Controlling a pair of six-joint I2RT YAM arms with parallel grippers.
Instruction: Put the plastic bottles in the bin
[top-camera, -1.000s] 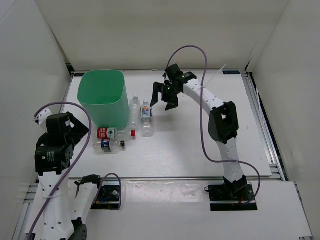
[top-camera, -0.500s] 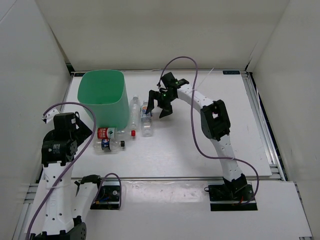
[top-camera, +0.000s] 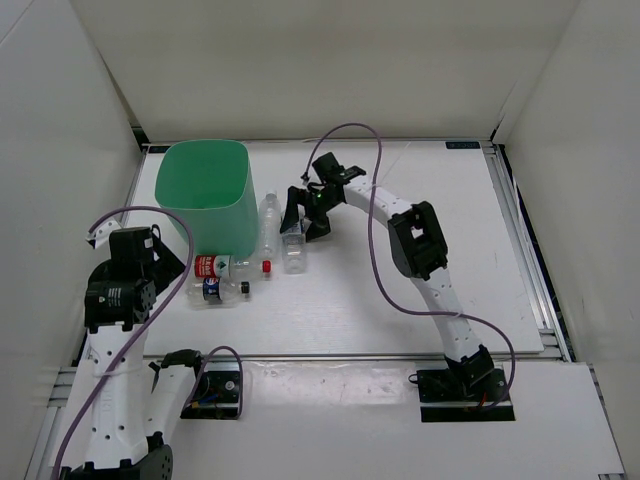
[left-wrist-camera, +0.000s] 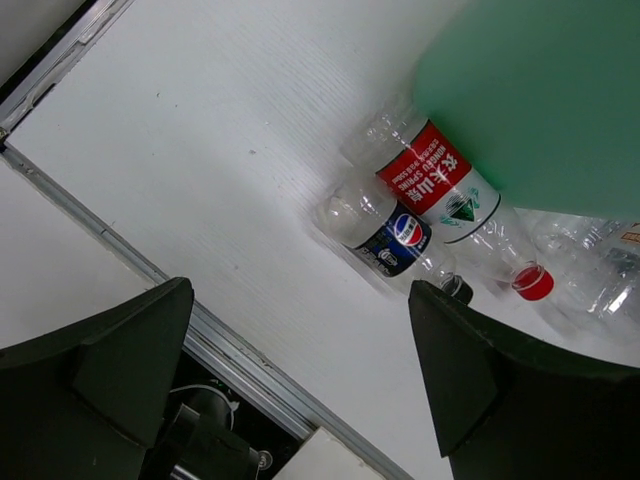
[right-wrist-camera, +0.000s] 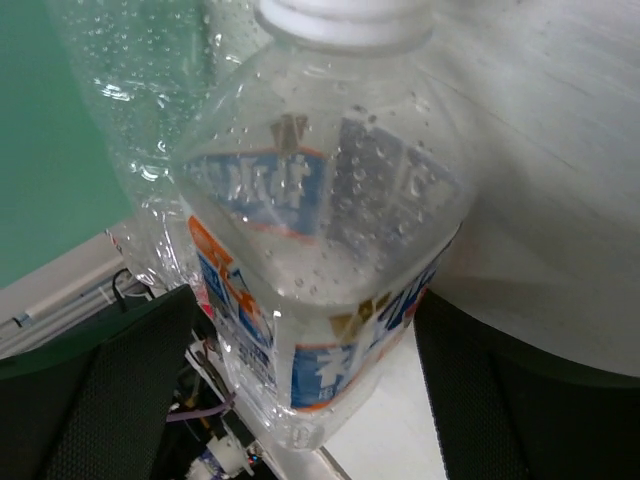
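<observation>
Right wrist: right gripper straddles the blue-white bottle, jaws wide, gripping nothing (lined up to grasp, I judge). Bottle lies near the bin; left gripper open, empty.

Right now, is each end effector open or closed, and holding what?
Left end effector: open, holding nothing.
Right end effector: open, around the blue-white labelled bottle.

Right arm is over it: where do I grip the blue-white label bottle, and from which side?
Across the labelled middle of the blue-white label bottle, from above. It lies flat with a clear bottle close on its bin side, so the fingers of the right gripper should straddle its width.
</observation>
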